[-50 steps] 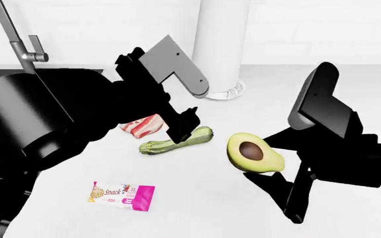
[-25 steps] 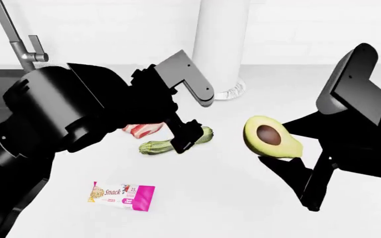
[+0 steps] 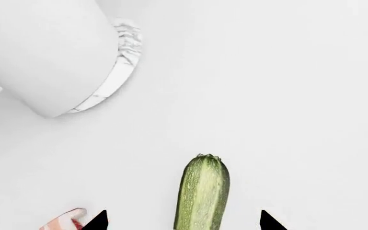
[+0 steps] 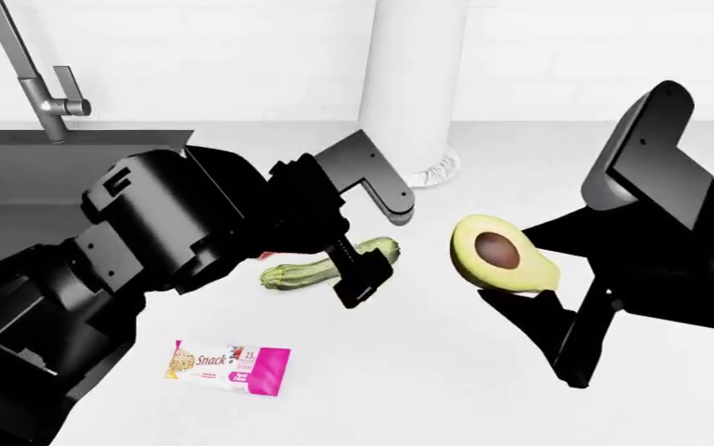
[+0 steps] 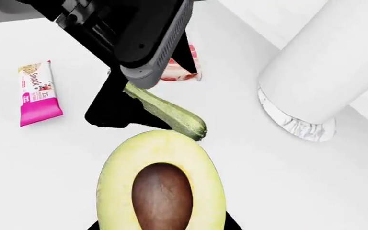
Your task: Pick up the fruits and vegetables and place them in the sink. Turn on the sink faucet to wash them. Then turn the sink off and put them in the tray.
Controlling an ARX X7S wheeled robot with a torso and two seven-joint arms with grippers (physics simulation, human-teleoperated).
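Left wrist view: slim, pale green striped zucchini lying on the white bench between the wide-spread left claw tips; best lowered squarely before closing. Head view: right claw holding the halved yellow-green avocado aloft. Right wrist view: pink wrapper reading "Snack".

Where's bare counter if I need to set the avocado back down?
Bare counter lies between the snack bar and the right claw, and behind the avocado beside the white cylinder. It is crowded around the zucchini, where the left claw hovers beside the bacon.
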